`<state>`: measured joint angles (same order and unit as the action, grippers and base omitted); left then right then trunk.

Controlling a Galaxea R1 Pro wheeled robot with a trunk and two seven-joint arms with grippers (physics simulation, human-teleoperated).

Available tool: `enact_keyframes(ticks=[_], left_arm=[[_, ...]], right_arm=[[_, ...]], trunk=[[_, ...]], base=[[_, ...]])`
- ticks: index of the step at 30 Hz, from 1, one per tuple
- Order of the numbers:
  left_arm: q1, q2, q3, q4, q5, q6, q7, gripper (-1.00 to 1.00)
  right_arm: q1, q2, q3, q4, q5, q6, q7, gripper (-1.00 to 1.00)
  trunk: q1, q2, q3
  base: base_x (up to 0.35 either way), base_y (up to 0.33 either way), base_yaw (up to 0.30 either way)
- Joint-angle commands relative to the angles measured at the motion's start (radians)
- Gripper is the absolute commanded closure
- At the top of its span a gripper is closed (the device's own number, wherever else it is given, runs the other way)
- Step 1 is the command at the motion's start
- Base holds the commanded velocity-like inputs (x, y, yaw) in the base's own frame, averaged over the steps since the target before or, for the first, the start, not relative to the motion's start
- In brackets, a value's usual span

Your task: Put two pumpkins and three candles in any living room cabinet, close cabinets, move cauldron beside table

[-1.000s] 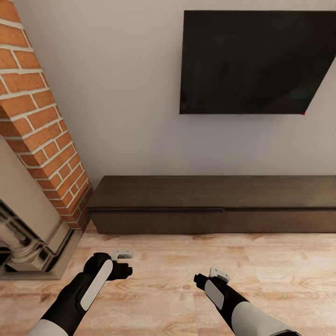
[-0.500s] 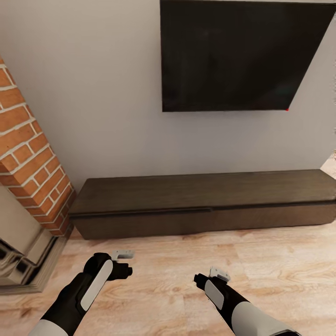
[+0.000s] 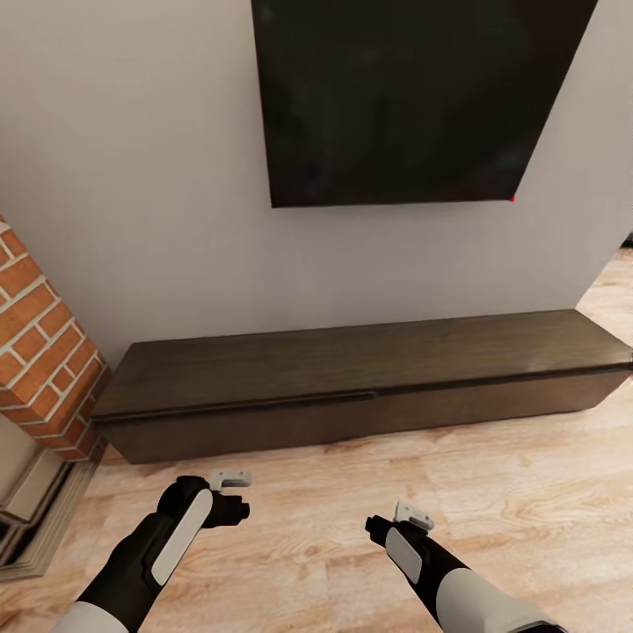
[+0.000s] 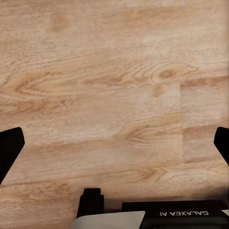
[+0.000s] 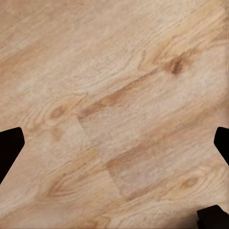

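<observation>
Both of my grippers, left gripper [image 3: 230, 492] and right gripper [image 3: 413, 517], hang over the wood floor [image 3: 492, 492] with fingers spread apart and empty. Ahead, the cabinet [image 3: 352, 387] sits against the wall under the TV [image 3: 404, 97], its fronts seemingly shut. I should square up to it before reaching. Compared with a second ago, my view has swung right: the brick fireplace [image 3: 40, 352] has slid toward the edge.

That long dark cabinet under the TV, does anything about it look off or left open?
Nothing stands out. The long low dark brown wood cabinet sits flush against the wall, its drawer fronts all shut and its top bare.
</observation>
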<state>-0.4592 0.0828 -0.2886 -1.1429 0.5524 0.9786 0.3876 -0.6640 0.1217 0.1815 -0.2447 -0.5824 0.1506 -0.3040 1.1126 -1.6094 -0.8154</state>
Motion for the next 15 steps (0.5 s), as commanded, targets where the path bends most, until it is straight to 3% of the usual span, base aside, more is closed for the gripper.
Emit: enact_keyframes(ticks=[1, 10, 15], left_arm=[[-0.001, 0.001, -0.003, -0.001, 0.011, 0.002, 0.01, -1.0], [0.0, 0.001, -0.003, -0.001, 0.011, 0.002, 0.01, -1.0], [-0.001, 0.001, -0.003, -0.002, 0.011, 0.002, 0.01, -1.0]], right_arm=[[0.0, -0.001, 0.009, -0.002, -0.006, 0.006, -0.007, -1.0], [0.0, -0.001, 0.008, -0.002, -0.007, 0.006, -0.007, -1.0], [0.0, -0.001, 0.009, -0.002, -0.007, 0.006, -0.007, -1.0]], trunk=[[0.0, 0.0, -0.001], [0.0, 0.0, -0.003], [0.0, 0.0, -0.008]], base=[[0.002, -0.003, -0.028], [-0.006, -0.001, -0.009], [-0.118, 0.0, -0.126]])
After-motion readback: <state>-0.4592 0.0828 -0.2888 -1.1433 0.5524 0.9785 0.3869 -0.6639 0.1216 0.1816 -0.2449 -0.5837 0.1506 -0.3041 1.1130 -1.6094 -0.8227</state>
